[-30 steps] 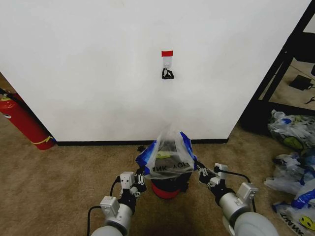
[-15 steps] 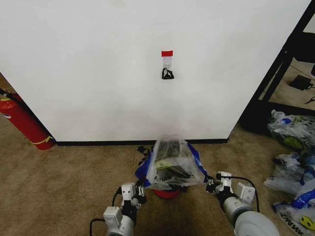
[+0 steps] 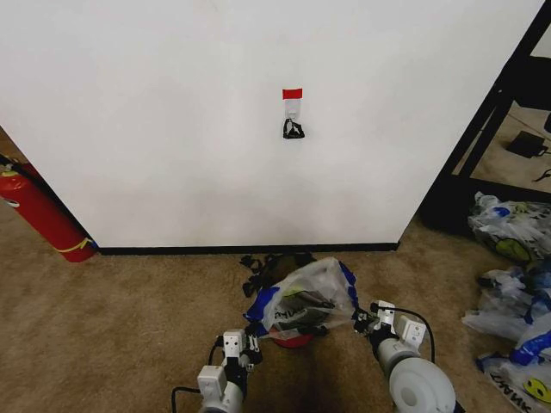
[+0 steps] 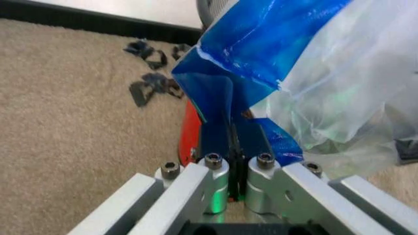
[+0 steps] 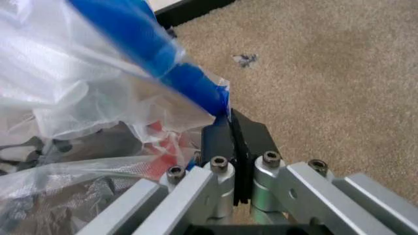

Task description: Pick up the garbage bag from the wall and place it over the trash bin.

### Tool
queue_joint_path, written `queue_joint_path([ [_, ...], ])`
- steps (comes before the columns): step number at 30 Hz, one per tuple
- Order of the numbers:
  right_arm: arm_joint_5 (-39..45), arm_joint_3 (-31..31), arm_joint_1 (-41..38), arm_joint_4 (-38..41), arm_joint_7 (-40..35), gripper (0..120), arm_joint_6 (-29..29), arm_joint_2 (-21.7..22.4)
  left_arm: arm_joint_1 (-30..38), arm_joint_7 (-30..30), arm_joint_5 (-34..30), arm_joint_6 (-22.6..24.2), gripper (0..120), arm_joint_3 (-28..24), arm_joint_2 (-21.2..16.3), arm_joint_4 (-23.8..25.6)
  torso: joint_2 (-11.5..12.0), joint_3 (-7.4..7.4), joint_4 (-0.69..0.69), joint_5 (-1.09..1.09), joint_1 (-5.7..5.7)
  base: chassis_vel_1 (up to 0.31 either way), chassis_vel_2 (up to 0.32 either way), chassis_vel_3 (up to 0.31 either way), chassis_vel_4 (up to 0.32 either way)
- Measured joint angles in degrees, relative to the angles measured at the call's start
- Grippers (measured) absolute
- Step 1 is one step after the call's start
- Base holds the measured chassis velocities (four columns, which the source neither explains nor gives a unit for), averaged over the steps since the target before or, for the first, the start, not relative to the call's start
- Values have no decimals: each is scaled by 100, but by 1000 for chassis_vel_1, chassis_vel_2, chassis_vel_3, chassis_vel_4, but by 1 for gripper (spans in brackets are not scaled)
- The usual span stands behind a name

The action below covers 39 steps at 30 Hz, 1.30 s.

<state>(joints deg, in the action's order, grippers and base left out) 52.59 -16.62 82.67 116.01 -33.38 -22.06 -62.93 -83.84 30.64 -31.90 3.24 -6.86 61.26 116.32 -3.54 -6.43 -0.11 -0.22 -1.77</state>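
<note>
The garbage bag, thin translucent white plastic with blue handles, is stretched low over the trash bin, whose red base peeks out beneath. My left gripper is shut on the bag's left blue handle. At the bag's right side my right gripper is shut on the other blue handle. The bin's red side shows next to the left fingers. The white wall behind carries a small hook under a red tape strip.
A red fire extinguisher leans at the left by the wall. Several similar smiley bags are heaped at the right, beside a black shelf frame. Small dark scraps lie on the carpet near the black baseboard.
Both grippers have come down and toward me with the handles, drawing the bag lower and wider over the bin. The bin's red base shows less than before.
</note>
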Motion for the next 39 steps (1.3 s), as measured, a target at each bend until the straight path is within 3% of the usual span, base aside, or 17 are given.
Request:
queue_joint_path([
  [15,-227,173,-540,-790,177,0,-58,-184,734,-28,-151,56,0,-263,-15,-735,0,0,3,0,0,0,0,0,0],
  [25,-342,120,-487,-755,427,0,138,-130,659,-182,-42,49,1,-212,-107,-601,0,0,3,0,0,0,0,0,0],
  [29,-781,43,-188,-500,604,16,359,36,218,-309,409,48,19,-50,-301,-187,0,1,2,0,0,0,0,0,0],
  [32,-884,2,-71,-363,645,23,395,110,-7,-318,559,46,26,31,-340,1,0,1,2,0,0,0,0,0,0],
  [35,-1072,-55,106,-206,690,38,527,259,-545,-383,895,19,41,276,-439,410,0,1,2,0,0,0,0,0,0],
  [37,-1072,-55,106,-206,690,38,527,259,-545,-383,895,19,41,276,-439,410,0,1,2,0,0,0,0,0,0],
  [39,-1142,-75,209,-50,695,48,534,369,-980,-408,1085,10,53,461,-511,697,0,1,5,0,0,0,0,0,0],
])
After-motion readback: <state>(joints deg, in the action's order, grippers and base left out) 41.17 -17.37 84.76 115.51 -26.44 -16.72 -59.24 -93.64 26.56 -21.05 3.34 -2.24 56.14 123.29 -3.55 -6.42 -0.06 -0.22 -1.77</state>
